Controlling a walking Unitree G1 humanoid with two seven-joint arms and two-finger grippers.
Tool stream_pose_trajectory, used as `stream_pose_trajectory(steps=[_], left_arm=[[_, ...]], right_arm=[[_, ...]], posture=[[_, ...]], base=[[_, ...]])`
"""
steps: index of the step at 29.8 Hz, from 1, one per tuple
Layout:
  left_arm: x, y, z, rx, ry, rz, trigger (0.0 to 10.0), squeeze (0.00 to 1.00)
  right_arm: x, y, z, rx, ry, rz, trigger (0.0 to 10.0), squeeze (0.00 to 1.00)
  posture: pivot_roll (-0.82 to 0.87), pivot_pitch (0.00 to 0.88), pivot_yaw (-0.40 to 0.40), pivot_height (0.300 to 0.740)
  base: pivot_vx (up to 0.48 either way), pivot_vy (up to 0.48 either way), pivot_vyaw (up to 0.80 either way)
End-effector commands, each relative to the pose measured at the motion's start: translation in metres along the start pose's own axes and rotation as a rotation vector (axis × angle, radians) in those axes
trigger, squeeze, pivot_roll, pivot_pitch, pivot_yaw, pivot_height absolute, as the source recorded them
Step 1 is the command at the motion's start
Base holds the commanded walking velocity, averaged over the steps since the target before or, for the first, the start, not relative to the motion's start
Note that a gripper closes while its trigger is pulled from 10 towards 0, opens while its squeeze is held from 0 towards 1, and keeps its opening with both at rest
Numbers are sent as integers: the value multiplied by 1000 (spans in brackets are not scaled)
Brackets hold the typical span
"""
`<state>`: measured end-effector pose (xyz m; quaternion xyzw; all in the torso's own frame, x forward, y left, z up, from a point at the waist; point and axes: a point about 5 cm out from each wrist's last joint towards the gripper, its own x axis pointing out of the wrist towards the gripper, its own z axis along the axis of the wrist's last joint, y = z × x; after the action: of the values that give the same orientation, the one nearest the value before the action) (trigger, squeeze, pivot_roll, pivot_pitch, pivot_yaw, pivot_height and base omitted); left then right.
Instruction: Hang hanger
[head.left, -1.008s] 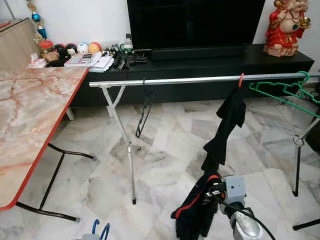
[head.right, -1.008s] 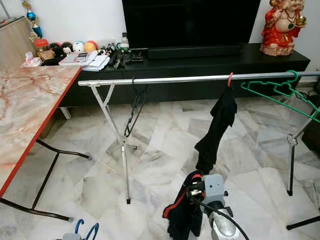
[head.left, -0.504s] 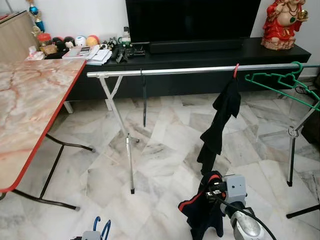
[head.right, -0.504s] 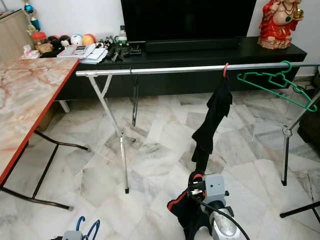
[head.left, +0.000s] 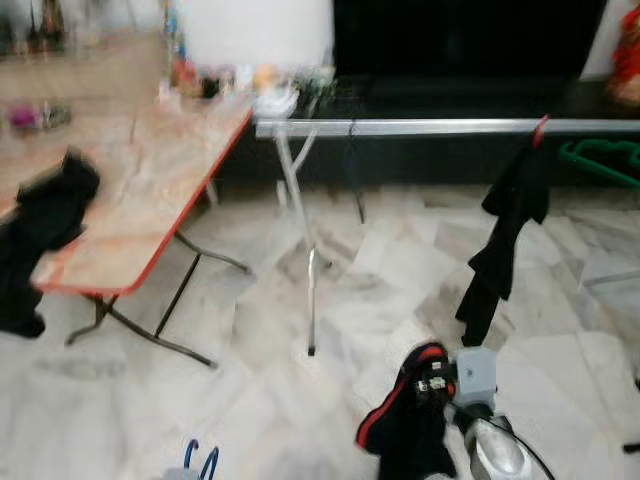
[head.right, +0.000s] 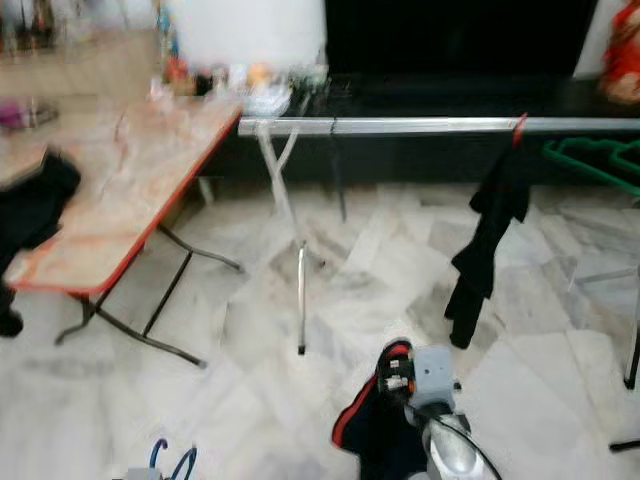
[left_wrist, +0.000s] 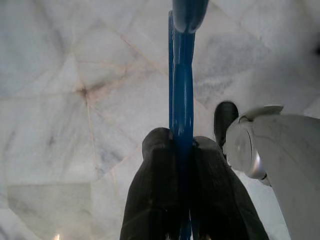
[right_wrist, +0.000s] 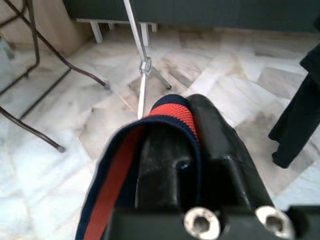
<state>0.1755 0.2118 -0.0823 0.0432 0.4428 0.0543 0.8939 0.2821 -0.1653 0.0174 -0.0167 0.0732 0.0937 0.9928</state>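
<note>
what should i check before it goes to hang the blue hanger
1. Left gripper shut on the blue hanger: ok.
2. Right gripper holding the dark red-trimmed garment: ok.
3. Garment on the hanger: not ok, they are in separate grippers.
4. Free stretch of rail between the black hanger and the hung black garment: ok.
5. Head views sharp enough to aim: not ok, blurred.

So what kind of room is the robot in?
It looks like a living room in a home, used for drying laundry. A metal clothes rail stands on the marble floor with a black garment hanging from it, beside a folding table and a long dark cabinet.
</note>
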Motion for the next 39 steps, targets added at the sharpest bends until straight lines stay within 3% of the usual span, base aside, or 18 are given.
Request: stream_pose_trajectory(steps=[1,8,30,35,39], left_arm=[[-1,0,-4,2,15,0,10000,0],[-1,-1,-7,4,27,-1,10000,0],[-2,4,-8,-1,24,-5,10000,0],[0,4,2,10,-33,-11,10000,0],[1,9,24,35,-139,-27,10000,0]], right_arm=[[0,-4,2,-13,-14,-5,10000,0],[0,-4,3,-14,-15,-5,10000,0],[0,-3,3,-19,-15,1,10000,0],[0,-4,3,-21,-16,-1,10000,0],[0,-7,5,-30,-21,-4,10000,0]], posture=[[36,45,50,740],[36,45,51,740],[34,38,51,740],[29,31,54,740],[30,28,53,740]], base=[[-292,0,0],[-295,0,0],[0,0,0],[0,0,0],[0,0,0]])
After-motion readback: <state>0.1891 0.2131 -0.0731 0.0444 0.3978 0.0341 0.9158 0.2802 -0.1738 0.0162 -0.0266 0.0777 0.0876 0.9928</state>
